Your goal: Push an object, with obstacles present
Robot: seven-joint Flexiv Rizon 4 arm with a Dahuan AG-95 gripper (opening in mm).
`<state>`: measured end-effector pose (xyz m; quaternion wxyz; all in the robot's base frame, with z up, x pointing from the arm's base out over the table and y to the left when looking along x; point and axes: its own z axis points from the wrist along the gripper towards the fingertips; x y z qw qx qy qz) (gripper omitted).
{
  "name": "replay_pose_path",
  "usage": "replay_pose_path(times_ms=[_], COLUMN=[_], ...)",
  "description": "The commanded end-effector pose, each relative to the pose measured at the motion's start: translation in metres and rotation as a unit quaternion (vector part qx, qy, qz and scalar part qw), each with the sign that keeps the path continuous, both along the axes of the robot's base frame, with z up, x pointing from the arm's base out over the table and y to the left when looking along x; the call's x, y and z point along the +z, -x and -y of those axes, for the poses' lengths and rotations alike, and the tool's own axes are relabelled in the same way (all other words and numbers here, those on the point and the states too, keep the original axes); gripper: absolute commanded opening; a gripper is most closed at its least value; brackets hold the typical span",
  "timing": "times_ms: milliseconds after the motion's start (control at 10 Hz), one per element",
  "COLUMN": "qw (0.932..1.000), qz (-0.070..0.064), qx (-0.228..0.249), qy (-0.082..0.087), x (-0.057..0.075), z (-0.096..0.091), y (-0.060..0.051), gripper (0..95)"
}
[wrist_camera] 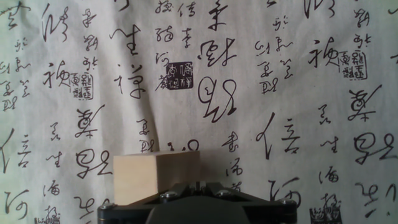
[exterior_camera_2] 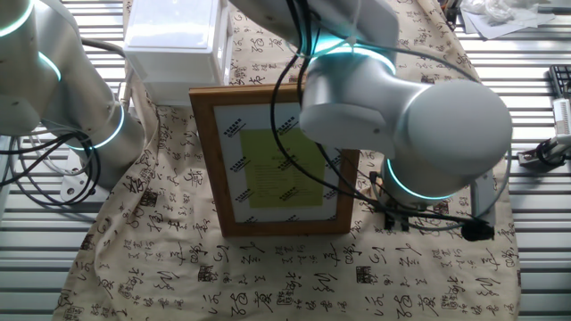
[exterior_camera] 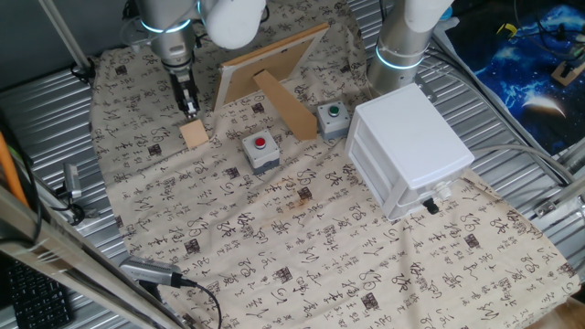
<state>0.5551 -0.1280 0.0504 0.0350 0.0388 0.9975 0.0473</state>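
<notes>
The small tan wooden block [exterior_camera: 194,134] lies on the patterned cloth at the left of the table. It also shows in the hand view [wrist_camera: 155,175], right in front of the fingers. My gripper [exterior_camera: 189,109] points down just behind the block, with its jaws together and empty, the tips at the block's back face [wrist_camera: 198,185]. I cannot tell if they touch it. The obstacles stand to the right: the red-button grey box [exterior_camera: 261,151], the green-button grey box [exterior_camera: 331,119], the wooden frame [exterior_camera: 270,62] with its strut [exterior_camera: 285,105], and the white drawer cabinet [exterior_camera: 411,146].
The patterned cloth [exterior_camera: 302,247] covers the table; ribbed metal shows around it. A second arm's base [exterior_camera: 402,41] stands behind the cabinet. The other fixed view shows the frame's front [exterior_camera_2: 277,160] and the cabinet [exterior_camera_2: 174,40]; the arm hides the block.
</notes>
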Motion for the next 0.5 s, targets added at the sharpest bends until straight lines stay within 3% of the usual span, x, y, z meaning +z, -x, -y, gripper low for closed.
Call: replay_pose_path(times_ms=[100,500], qw=[1.0000,1.0000], qz=[0.000,-0.002], qx=[0.000,0.000], qy=[-0.002,0.003], x=[-0.0014,-0.0013], z=[-0.0018,-0.0024], y=[0.0003,0.0007], gripper=[0.0,0.0])
